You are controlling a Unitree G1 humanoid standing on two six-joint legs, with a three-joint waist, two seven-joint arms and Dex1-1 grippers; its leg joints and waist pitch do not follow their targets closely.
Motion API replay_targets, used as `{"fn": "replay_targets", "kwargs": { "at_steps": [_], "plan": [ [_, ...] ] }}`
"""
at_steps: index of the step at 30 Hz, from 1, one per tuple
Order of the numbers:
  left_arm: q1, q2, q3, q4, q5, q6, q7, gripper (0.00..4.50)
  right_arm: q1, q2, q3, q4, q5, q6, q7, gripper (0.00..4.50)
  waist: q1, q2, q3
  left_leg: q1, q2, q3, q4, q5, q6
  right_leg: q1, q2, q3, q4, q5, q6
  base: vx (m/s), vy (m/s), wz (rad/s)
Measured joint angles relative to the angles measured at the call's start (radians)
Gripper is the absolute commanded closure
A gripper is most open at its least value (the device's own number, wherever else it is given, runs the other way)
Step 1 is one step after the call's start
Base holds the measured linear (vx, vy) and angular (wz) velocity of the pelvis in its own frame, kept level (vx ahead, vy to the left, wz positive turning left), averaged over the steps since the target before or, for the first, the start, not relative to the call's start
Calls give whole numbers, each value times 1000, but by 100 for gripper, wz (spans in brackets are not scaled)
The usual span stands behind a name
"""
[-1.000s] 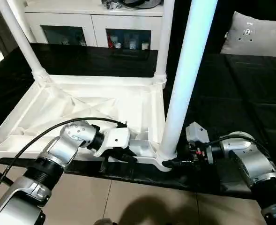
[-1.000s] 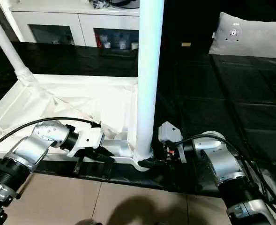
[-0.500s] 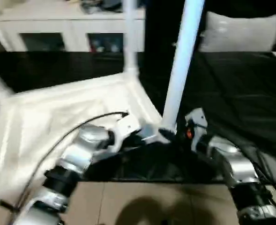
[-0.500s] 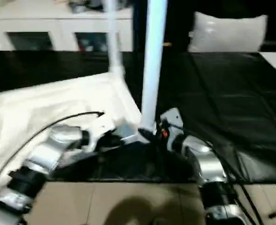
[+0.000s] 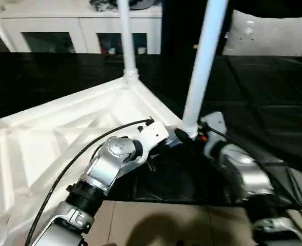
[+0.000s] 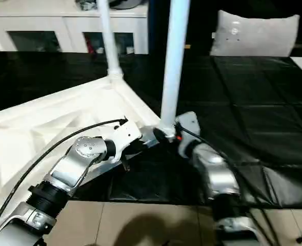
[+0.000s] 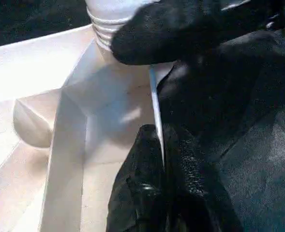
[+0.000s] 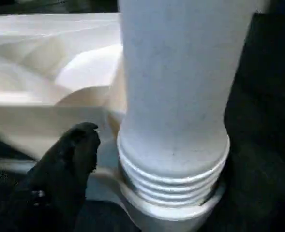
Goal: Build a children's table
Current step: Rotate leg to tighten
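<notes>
A white plastic children's table top [image 5: 53,138] lies upside down, ribbed underside up, on a black-covered worktop [image 5: 274,102]. A tapered white leg [image 5: 202,66] stands upright in the near corner socket [image 8: 176,203], its ribbed base partly seated, with rings still showing above the socket rim. A second leg [image 5: 126,41] stands in the far corner.

The left tool [image 7: 161,193] is clenched on the thin rim of the table top just beside that near socket, steadying it. The right tool [image 5: 184,136] sits at the base of the near leg; one black finger [image 8: 67,164] lies beside the ribbed base, and I cannot tell whether it is gripping the leg.

The step in hand appears to be seating this leg. The next move likely calls for pressing or twisting it fully home while the top is held firm.

The legs' upper ends are cut off, the table's left part runs out of view, and a white cabinet [image 5: 79,25] stands behind
</notes>
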Motion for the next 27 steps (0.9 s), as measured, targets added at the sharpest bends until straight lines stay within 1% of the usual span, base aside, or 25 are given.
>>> {"fn": "replay_targets", "kwargs": {
  "at_steps": [1,4,5,7,10,13,14,18,22,23,25,26,27],
  "plan": [
    [-1,12,-2,2,-6,-13,-16,450,6,-17,3,-5,4,-7,31,4,1,0,0,0,0,0,0,0,0,0,0,0,0,0,0,0,0,0],
    [-2,51,-13,10,-15,-57,-74,450,22,-68,3,-33,32,-29,121,4,5,1,0,0,0,0,1,0,0,0,0,0,0,0,0,0,0,0],
    [-2,69,-14,14,-17,-84,-101,450,23,-100,3,-39,37,-35,162,4,7,1,0,0,0,0,1,0,0,1,0,0,0,0,0,0,0,0],
    [-2,93,-20,24,-29,-122,-144,450,25,-154,7,-54,36,-44,221,4,9,1,0,0,0,0,1,0,0,1,-1,1,0,0,0,0,0,0],
    [-3,131,-26,48,-45,-191,-208,450,28,-210,15,-78,36,-66,304,4,10,1,0,1,0,0,1,0,0,1,0,1,1,0,0,0,0,0],
    [-7,168,-35,59,-56,-249,-278,450,28,-250,41,-88,36,-75,381,4,12,1,0,1,0,0,1,0,0,1,0,1,2,0,0,0,0,0],
    [-8,175,-37,63,-57,-264,-295,450,27,-256,47,-91,36,-75,402,4,13,1,0,1,0,0,1,0,0,1,0,1,2,0,0,0,0,0],
    [-20,218,-55,85,-85,-331,-407,450,28,-295,109,-104,36,-78,517,4,26,0,0,2,0,1,1,0,0,1,-1,1,2,0,0,0,0,0],
    [-31,241,-71,94,-95,-365,-478,450,28,-295,144,-108,36,-78,580,4,36,0,0,2,0,2,2,0,0,1,-2,1,3,0,0,0,0,0],
    [-36,246,-75,97,-98,-369,-499,450,27,-294,155,-108,37,-77,597,19,38,-1,0,2,0,2,2,0,0,1,-2,1,3,0,0,0,0,0],
    [-38,252,-77,99,-103,-377,-528,450,27,-285,166,-107,37,-76,622,19,40,-1,0,1,0,2,2,0,0,1,-2,1,3,0,0,0,0,0],
    [-40,253,-80,99,-103,-379,-537,450,27,-277,172,-107,37,-76,631,34,43,-1,0,1,0,2,2,0,0,1,-2,1,3,0,0,0,0,0],
    [-41,254,-82,99,-104,-382,-543,450,26,-274,178,-106,39,-76,635,34,46,-1,0,2,0,2,2,0,0,1,-2,1,3,0,0,0,0,0]
  ]
}}
